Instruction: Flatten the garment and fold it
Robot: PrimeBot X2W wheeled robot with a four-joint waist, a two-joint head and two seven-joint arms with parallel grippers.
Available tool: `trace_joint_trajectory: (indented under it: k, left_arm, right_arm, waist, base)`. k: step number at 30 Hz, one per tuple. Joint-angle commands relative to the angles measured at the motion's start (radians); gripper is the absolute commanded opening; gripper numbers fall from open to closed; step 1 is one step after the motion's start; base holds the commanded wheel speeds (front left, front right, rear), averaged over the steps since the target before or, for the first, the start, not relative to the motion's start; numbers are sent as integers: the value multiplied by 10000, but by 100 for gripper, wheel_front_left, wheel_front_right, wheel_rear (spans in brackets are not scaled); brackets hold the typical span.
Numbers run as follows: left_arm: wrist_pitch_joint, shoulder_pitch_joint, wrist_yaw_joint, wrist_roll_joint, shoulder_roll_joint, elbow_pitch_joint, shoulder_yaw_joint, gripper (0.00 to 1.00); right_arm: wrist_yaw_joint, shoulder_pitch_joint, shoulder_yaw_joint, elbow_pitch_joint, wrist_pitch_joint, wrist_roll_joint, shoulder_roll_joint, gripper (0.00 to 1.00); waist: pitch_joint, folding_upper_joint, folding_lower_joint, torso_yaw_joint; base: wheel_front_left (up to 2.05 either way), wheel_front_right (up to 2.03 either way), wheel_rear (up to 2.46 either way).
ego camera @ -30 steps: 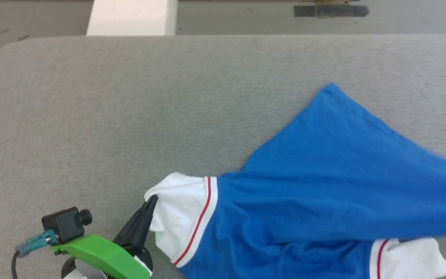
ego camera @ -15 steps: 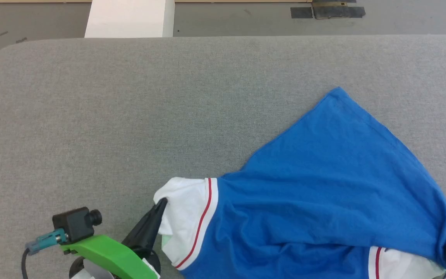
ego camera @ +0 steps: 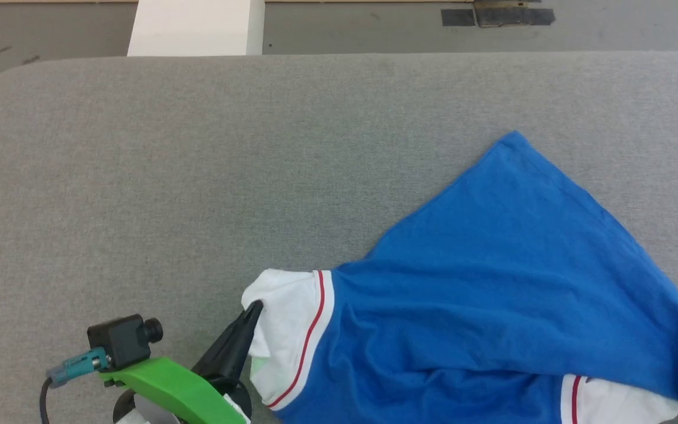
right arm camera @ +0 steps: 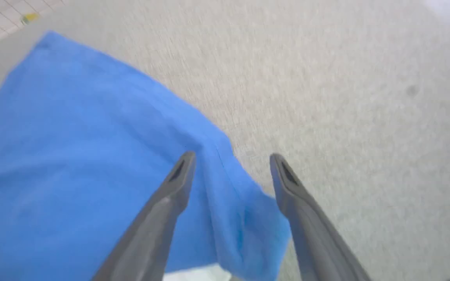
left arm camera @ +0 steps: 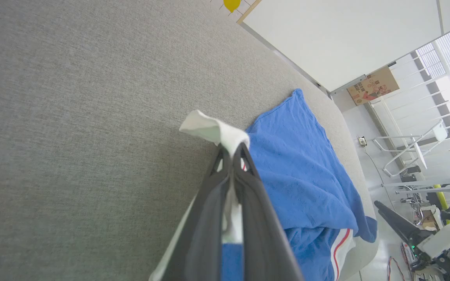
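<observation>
The garment (ego camera: 492,282), royal blue with white sleeves and red-and-white trim, lies rumpled on the grey table's right half, one blue corner pointing to the far side. My left gripper (ego camera: 253,307) at the lower left is shut on the white sleeve (ego camera: 283,306); the left wrist view shows the white cloth (left arm camera: 213,130) pinched between the dark fingertips. My right gripper (right arm camera: 231,158) stands open just above the garment's blue edge (right arm camera: 225,183), its fingers apart with the cloth lying loose beneath them. A second white sleeve (ego camera: 615,403) lies at the lower right.
The grey fabric-covered table (ego camera: 198,165) stretches bare to the left and far side, with a rounded far-left corner. Beyond its far edge stand a white block (ego camera: 195,26) and a floor with dark tape (ego camera: 498,15).
My right gripper has opened and let go of the blue edge, which has dropped onto the table. My left gripper has shifted slightly right with the white sleeve.
</observation>
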Motion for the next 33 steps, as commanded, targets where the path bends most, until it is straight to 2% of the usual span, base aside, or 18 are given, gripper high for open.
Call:
trace_joint_trajectory:
  k: [1, 5, 10, 15, 19, 25, 33]
  left_arm:
    - [-81, 9, -92, -110, -11, -20, -38, 0]
    - [-127, -133, -221, -90, -41, -16, -189, 0]
    - [-143, -443, -358, -51, -115, 92, -434, 0]
    - [-179, -817, -482, 57, -189, 202, -694, 0]
    - [-203, -1094, -579, 128, -262, 265, -941, 0]
    - [-273, -1458, -677, 180, -363, 364, -1212, 0]
    - [-408, -1713, -759, 130, -450, 614, -1385, 0]
  right_arm:
    - [-13, -26, -43, -634, 208, 143, -225, 100]
    - [-13, -711, 251, -2195, 969, 264, -844, 100]
    - [-13, -2225, 1551, -2495, 1886, 46, -1555, 100]
    - [-13, -4087, 3084, -1367, 2410, -264, -2018, 100]
    - [-13, -5234, 3791, 18, 2726, -596, -2283, 100]
    - [-13, -6318, 4083, 1540, 3074, -931, -2592, 100]
    - [-13, -6677, 4008, 2592, 3322, -1049, -2957, 100]
  waist:
    - [94, -1, 1, 95]
    - [356, -1, 1, 364]
    - [803, -1, 1, 790]
    - [1364, -1, 1, 1215]
    - [1803, -1, 1, 1600]
    - [2374, -1, 1, 2068]
    - [2643, -1, 1, 2364]
  base:
    - [0, 0, 0]
    - [0, 0, 0]
    - [0, 0, 0]
    - [0, 0, 0]
    - [0, 0, 0]
    - [0, 0, 0]
    - [0, 0, 0]
